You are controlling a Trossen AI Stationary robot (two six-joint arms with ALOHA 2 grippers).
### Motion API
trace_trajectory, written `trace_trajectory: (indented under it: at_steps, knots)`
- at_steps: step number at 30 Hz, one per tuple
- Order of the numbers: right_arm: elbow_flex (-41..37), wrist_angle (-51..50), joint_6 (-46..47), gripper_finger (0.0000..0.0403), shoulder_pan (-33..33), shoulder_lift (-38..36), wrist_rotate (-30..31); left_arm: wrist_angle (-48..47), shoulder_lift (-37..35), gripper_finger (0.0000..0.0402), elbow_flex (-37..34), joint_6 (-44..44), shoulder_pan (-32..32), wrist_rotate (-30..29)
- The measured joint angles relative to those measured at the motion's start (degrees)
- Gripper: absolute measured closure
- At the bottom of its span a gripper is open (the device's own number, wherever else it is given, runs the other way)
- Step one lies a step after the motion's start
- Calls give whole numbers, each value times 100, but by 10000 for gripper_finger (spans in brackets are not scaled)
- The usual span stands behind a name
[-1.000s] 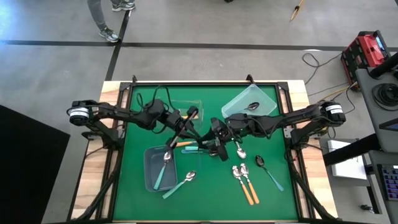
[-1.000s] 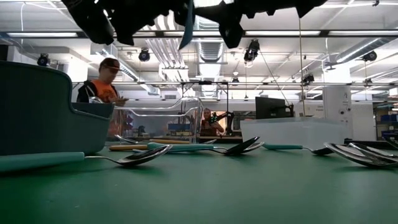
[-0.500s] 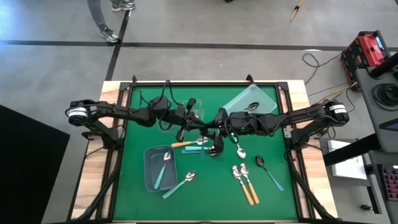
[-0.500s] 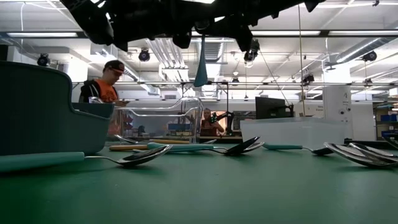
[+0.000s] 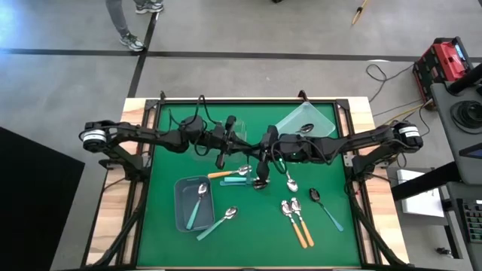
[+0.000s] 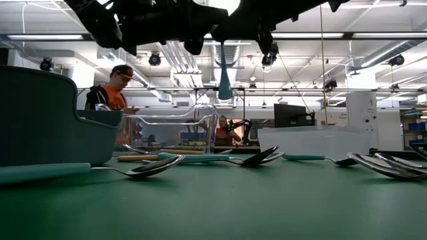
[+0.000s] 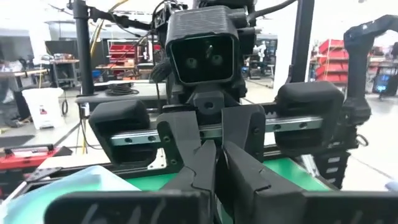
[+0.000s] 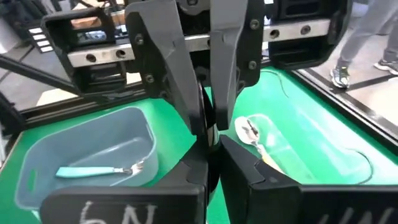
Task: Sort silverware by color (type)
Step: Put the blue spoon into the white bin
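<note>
My two grippers meet tip to tip above the middle of the green table (image 5: 173,248). My left gripper (image 5: 242,149) reaches in from the left and my right gripper (image 5: 254,150) from the right. Both are shut on one teal-handled spoon, whose handle (image 6: 225,81) hangs straight down between them. Its bowl is hidden among the fingers. Below them an orange-handled spoon (image 5: 226,174) and a teal-handled spoon (image 5: 242,181) lie flat on the table. My left gripper comes level from the table's left, its fingers (image 8: 181,81) closing to a point against my right gripper's. The spoon's upper end is hidden there. The handle (image 6: 224,67) hangs upright below the fingers, clear of the table. My right gripper comes almost level from the table's right, and its fingers (image 7: 245,155) close on the same spot. The fingers hide which part of the spoon they have. The handle hangs below them.
A grey bin (image 5: 181,218) at the near left holds a teal spoon (image 5: 197,207), with another (image 5: 218,223) beside it. Clear bins (image 5: 320,119) (image 8: 311,155) stand at the back, each with a spoon. Several more spoons (image 5: 299,222) (image 5: 325,207) lie near right. A person (image 6: 110,90) stands beyond the table.
Both wrists have swung up from slanting toward the table's near edge until the grippers face each other level. The held spoon has turned from a slant to hang handle-down, and has drifted a little toward the right arm's side.
</note>
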Motion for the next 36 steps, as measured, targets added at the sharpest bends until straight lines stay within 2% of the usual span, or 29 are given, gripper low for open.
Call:
trace_trajectory:
  at_steps: [9, 14, 22, 25, 29, 36]
  knots:
    - [0, -180, 304, 390, -25, -2, -71, -41, -137, 281, 0, 16, 22, 153]
    - [0, -383, 594, 390, -158, -44, -70, -772, -664, 240, 0, 435, 98, 135]
    - [792, -1541, 607, 390, -743, -59, -21, -2039, -2014, 237, -137, 1081, 111, 57]
    - [1190, -1979, 442, 390, -1050, -59, -19, -2045, -2533, 241, -451, 1128, 111, -122]
    - [1508, -2330, 295, 390, -1547, -73, -76, -2048, -3252, 243, -903, 1272, 111, -699]
    - [1403, -2738, 250, 390, -2470, -223, -226, -2055, -4335, 244, -1395, 1408, 116, -1222]
